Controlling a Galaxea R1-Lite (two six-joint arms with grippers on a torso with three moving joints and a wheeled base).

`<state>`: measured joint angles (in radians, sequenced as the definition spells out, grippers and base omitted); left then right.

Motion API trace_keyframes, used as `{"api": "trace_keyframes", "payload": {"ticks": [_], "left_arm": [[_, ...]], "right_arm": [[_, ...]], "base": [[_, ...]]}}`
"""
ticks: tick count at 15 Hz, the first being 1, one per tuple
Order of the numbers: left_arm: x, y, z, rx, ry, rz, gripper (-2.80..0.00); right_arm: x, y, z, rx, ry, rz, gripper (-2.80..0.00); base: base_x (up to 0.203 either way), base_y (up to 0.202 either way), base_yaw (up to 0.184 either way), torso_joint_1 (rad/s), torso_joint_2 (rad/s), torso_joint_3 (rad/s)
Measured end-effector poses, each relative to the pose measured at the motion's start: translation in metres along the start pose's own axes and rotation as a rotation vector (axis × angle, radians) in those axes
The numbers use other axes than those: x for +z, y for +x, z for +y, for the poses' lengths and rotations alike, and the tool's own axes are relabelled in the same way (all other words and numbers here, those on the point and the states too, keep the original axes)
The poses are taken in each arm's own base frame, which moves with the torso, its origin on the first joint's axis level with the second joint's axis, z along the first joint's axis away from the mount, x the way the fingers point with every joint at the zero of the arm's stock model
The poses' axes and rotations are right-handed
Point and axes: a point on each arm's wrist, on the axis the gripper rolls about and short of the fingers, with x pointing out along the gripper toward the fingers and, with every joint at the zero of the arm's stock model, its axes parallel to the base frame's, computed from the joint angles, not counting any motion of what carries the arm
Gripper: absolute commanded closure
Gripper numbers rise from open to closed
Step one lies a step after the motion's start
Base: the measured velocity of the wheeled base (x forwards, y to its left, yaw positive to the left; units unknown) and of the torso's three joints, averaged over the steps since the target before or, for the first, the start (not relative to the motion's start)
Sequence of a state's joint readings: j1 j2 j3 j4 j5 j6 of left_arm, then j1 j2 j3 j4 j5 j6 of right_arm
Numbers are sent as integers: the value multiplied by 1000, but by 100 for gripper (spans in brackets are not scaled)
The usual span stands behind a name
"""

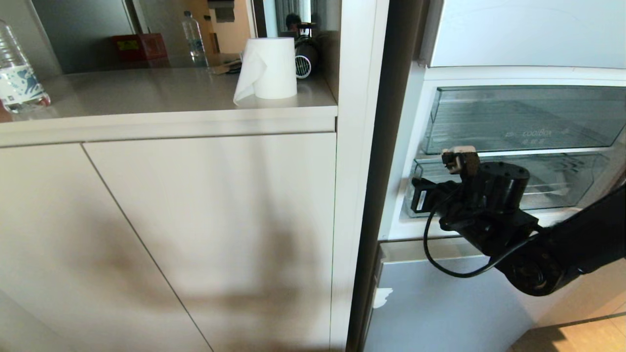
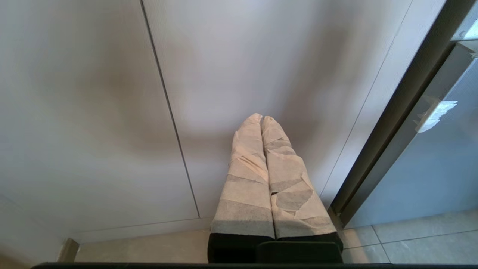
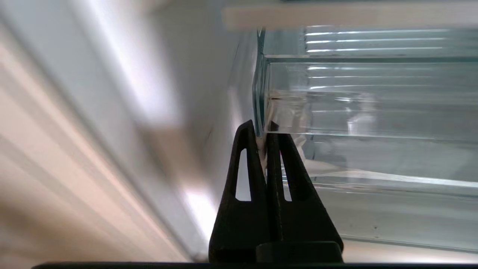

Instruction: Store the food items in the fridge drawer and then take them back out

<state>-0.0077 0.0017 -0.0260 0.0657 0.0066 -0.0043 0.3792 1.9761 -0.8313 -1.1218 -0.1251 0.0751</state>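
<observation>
- Right hand (image 3: 263, 132) is at the open fridge, at the left front corner of the lower drawer: wide, shallow clear-plastic fridge drawer (image 1: 562, 181) with ribbed floor and stepped double front lip.
- Its black fingers (image 3: 244, 164) are pinched nearly together. In the right wrist view the thin left edge of the drawer's front wall sits between the tips, so I read it as clamped on the drawer lip. Grip is shallow, tips only.
- Drawer looks pushed in or close to it. Above it sits a second clear drawer with a lettered flat front (image 1: 523, 117); not my target.
- No red-orange fruit visible in any view. Can't tell where it is; what I see of the drawer floor shows nothing lying on it.
- Left hand (image 2: 261, 119) is parked low, pointing at the pale cabinet door (image 1: 210, 234), tape-wrapped fingers pressed together, holding nothing.
- The bench (image 1: 146, 93) to the left carries a white paper roll (image 1: 269, 68) and a clear water bottle (image 1: 17, 78); irrelevant here.
- Step in hand, my read: pull the drawer open.
- How I'd do it: draw straight out along the drawer's runners, slowly. An off-centre corner grip will tend to skew the drawer and jam it.
- Keep the wrist level so the tips don't slide off the lip; if they slip, re-grip deeper or nearer the middle.
- Mind the fridge's left inner wall just beside the hand.
</observation>
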Motion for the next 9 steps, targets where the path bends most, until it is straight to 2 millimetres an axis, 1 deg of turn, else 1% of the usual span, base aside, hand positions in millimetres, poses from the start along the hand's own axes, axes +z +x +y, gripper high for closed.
{"api": "trace_keyframes", "payload": {"ticks": [2,7,8,9], "left_arm": [[0,0,0,0,0,0,0],[0,0,0,0,0,0,0],[0,0,0,0,0,0,0],[0,0,0,0,0,0,0]], "right_arm": [[3,-18,3,12,13,14,0],[9,-72,14,44,37,37,0],[11,-83,14,49,39,39,-280],[11,-91,14,53,41,41,-280]], "base": [[0,0,0,0,0,0],[0,0,0,0,0,0],[0,0,0,0,0,0],[0,0,0,0,0,0]]}}
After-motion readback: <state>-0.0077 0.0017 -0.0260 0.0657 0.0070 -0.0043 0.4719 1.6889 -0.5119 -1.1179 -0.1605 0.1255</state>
